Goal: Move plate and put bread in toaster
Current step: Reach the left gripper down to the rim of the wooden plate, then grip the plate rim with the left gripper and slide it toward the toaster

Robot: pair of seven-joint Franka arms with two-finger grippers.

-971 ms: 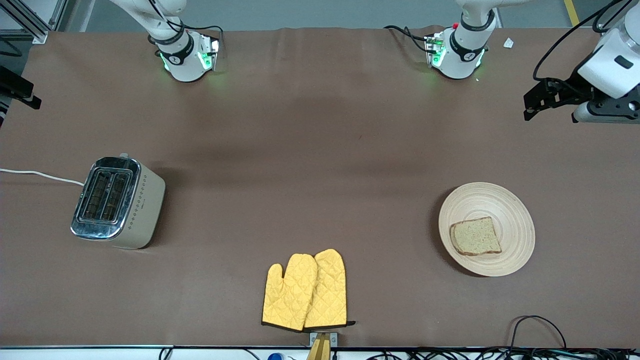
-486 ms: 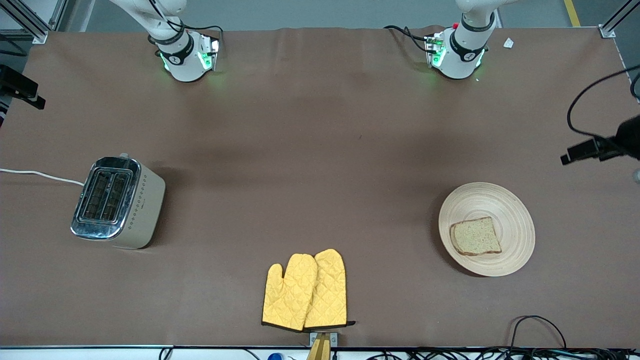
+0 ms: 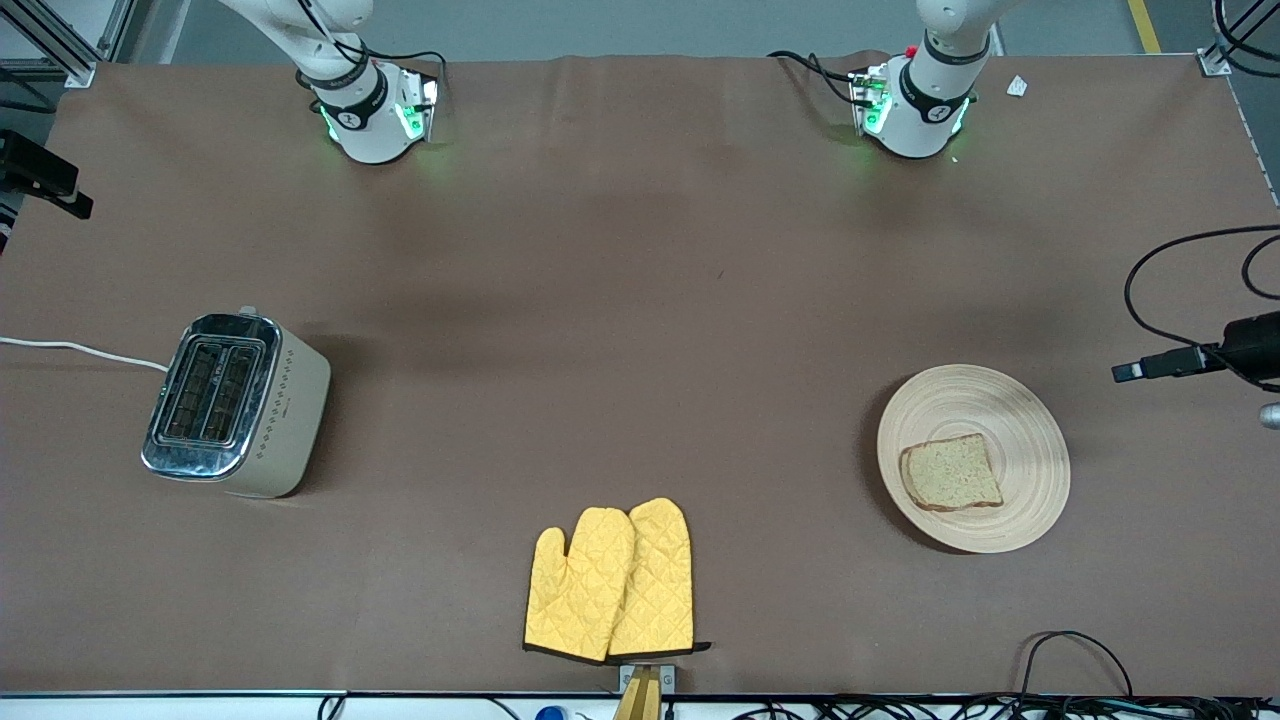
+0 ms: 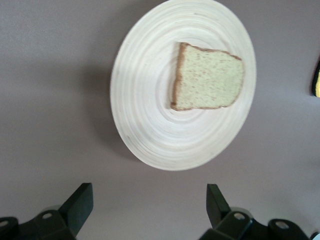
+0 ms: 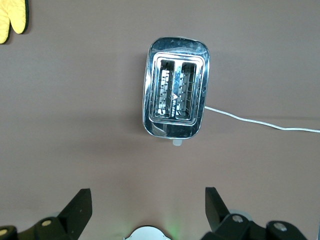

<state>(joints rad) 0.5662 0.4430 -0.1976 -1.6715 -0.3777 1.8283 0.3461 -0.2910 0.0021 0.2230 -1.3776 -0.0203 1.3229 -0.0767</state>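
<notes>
High front view over table (image 3: 640,300), wrist views looking straight down from above

The left arm is the one thing that has moved: a second ago its white wrist and black gripper stood high at the left arm's end of the surface, well up from the plate (image 3: 1040,420), and half a second ago only a dark end piece and its cable showed lower down at the frame's edge. Now that dark piece with its looping cable (image 3: 1150,290) sits lower again, about level with the plate's upper rim, and the left gripper (image 4: 150,210) hangs wide-spread over bare surface just beside the plate.
</notes>
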